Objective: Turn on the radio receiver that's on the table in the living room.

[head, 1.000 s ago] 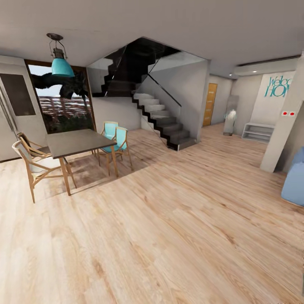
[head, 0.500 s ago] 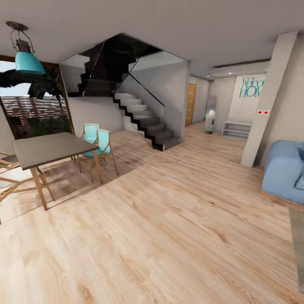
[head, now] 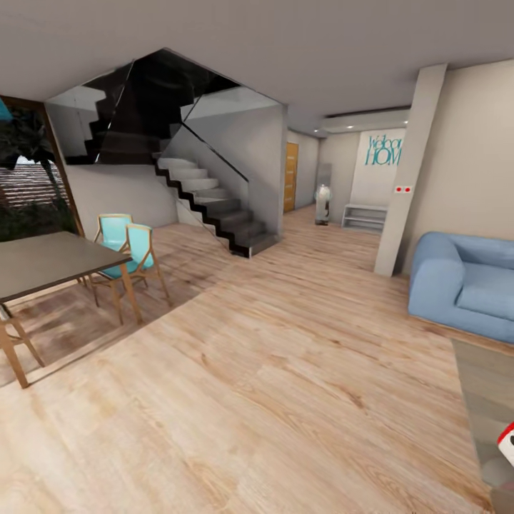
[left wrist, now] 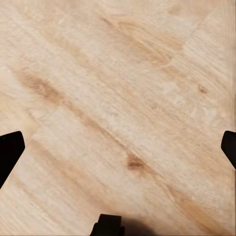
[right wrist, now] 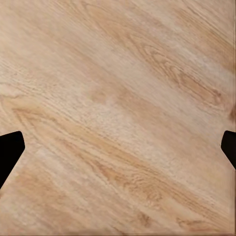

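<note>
Where the head view reaches its lower right edge, a small piece of the red radio (head: pixel 508 441) with white trim is seen, cut off by the frame, resting on the grey glass top of the low table (head: pixel 485 385), of which only a strip is shown. Just beyond the table, a blue sofa (head: pixel 464 282) is set against the right wall of the living room, beside a pale pillar (head: pixel 408 178) bearing two small red marks. Light wood floor (head: pixel 271 385) is spread across the middle of the scene. At the left, a dark dining table (head: pixel 43 260) is seen with two turquoise chairs (head: pixel 128 250) at its far side, and a dark staircase (head: pixel 207 200) with glass panels is placed behind them. Further back, an orange door (head: pixel 290 177) and turquoise lettering (head: pixel 382 150) on a wall are visible down a hallway.

None of this furniture is given by the wrist views, where only floor boards are presented from close above. In the left wrist view, the left gripper (left wrist: pixel 118 152) is shown with its dark fingertips (left wrist: pixel 10 150) at opposite edges, so the jaws are spread wide with nothing between them. In the right wrist view, the right gripper (right wrist: pixel 118 152) is shown likewise, fingertips (right wrist: pixel 10 150) wide apart over bare boards.
</note>
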`<state>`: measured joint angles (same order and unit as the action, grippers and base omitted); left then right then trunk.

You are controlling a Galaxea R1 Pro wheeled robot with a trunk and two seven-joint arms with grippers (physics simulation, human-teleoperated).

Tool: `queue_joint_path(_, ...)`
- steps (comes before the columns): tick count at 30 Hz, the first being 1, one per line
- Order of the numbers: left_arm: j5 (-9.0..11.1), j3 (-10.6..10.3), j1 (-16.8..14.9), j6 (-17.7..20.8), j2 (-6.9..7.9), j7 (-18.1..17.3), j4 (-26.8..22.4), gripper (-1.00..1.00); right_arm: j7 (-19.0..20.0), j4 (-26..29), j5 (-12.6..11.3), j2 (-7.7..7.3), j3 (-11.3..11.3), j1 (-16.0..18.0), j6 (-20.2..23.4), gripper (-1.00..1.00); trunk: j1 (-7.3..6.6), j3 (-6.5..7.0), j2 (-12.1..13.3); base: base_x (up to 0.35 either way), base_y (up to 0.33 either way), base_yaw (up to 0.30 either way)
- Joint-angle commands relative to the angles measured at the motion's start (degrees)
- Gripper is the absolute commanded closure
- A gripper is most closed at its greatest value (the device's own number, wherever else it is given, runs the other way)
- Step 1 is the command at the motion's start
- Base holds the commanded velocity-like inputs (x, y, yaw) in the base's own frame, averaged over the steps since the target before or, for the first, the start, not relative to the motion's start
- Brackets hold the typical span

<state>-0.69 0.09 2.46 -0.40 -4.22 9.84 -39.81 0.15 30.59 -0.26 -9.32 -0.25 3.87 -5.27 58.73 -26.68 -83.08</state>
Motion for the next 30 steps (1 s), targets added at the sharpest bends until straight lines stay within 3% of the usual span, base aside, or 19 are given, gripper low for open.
queue_joint_path(1,0.0,0.0,0.0,0.0,0.0,0.0,0.0,-1.0,-0.1,0.0,0.0,0.0,0.0,0.0,0.0,-1.0,0.0,0.02,0.0,0.011,0.004,-0.275)
queue_joint_path(12,0.0,0.0,0.0,-0.1,0.0,0.0,0.0,-1.0,-0.2,0.0,0.0,0.0,0.0,0.0,0.0,-1.0,0.0,0.25,0.0,0.025,0.019,-0.275)
queue_joint_path(30,0.0,0.0,0.0,0.0,0.0,0.0,0.0,-1.0,-0.2,-0.1,0.0,0.0,0.0,0.0,0.0,-1.0,0.0,0.63,0.0,0.249,0.21,-0.275)
